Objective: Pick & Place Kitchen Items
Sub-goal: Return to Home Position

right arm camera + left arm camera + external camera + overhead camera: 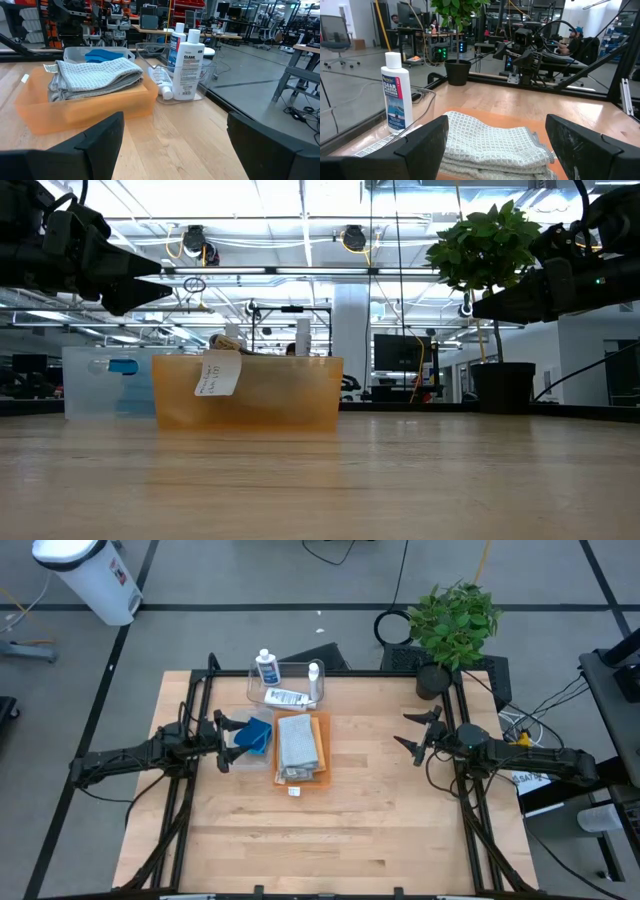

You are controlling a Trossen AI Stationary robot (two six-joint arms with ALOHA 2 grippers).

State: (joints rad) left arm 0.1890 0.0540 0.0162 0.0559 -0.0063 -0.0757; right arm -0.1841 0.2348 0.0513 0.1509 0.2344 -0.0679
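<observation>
Three bottles point(285, 697): white with blue labels, all inside the clear tub point(290, 664) at the table's point(380, 830) far edge; two stand upright and one lies flat.
High view alone: shows both arms at once, spread to the table's two sides. The left gripper point(222, 742) is just beside the blue sponges point(255, 733). The right gripper point(402, 730) is over bare wood, well apart from every item.
Low view alone: shows both grippers held above the table top, touching nothing, and a white tag point(218, 375) hanging on the wall of the orange bin point(250, 395).
Left wrist view alone: the words "CLEAR PLASTIC" can be read on one upright bottle.
Right wrist view alone: shows that the orange bin is a translucent walled container, with the grey waffle cloth point(95, 75) folded inside it.
Cloth and left fingers point(420, 145): the cloth lies ahead of the tips, framed by the gap between them and not touched.
Bottles and right fingers point(95, 145): the bottles stand far beyond the tips, past the orange bin.
Finger state: both pairs are spread wide and hold nothing.
</observation>
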